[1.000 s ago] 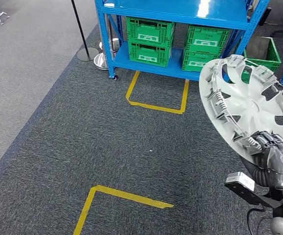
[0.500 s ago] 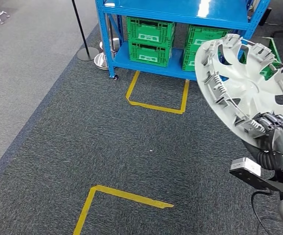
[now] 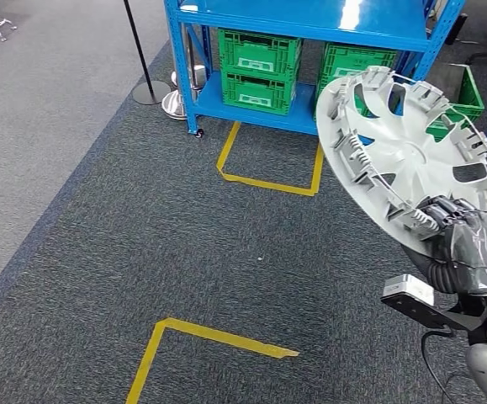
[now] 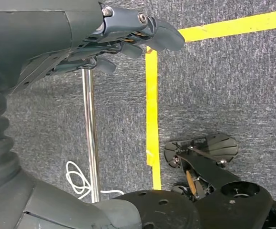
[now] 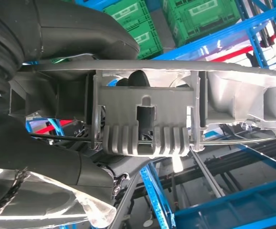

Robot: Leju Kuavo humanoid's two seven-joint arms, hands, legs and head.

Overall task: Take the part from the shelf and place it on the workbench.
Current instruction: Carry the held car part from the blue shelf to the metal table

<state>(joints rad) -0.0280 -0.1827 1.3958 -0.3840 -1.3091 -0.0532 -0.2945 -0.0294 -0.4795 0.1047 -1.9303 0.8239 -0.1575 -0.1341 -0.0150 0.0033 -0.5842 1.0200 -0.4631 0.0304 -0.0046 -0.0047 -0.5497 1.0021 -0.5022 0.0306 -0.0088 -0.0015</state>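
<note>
Right hand (image 3: 472, 244) grips the rim of the silver wheel cover (image 3: 405, 156), its fingers (image 3: 447, 210) closed over the near edge; the cover is carried tilted in the air at about three o'clock in the head view, its ribbed inner side up, in front of the shelf rather than on it. In the right wrist view the thumb (image 5: 93, 40) lies over the cover's rim (image 5: 147, 64) and one of its clip blocks (image 5: 145, 121) sits just ahead. Left hand (image 4: 104, 38) hangs low over the floor, fingers apart and holding nothing.

Dark grey carpet (image 3: 164, 227) fills most of the head view. At twelve o'clock stands the blue shelf (image 3: 304, 21), with four green crates (image 3: 256, 71) on its lower level. Yellow floor tape (image 3: 269, 181) marks a box just before the shelf, and another tape corner (image 3: 209, 337) lies at six o'clock. A black stanchion pole (image 3: 140, 55) rises at eleven o'clock.
</note>
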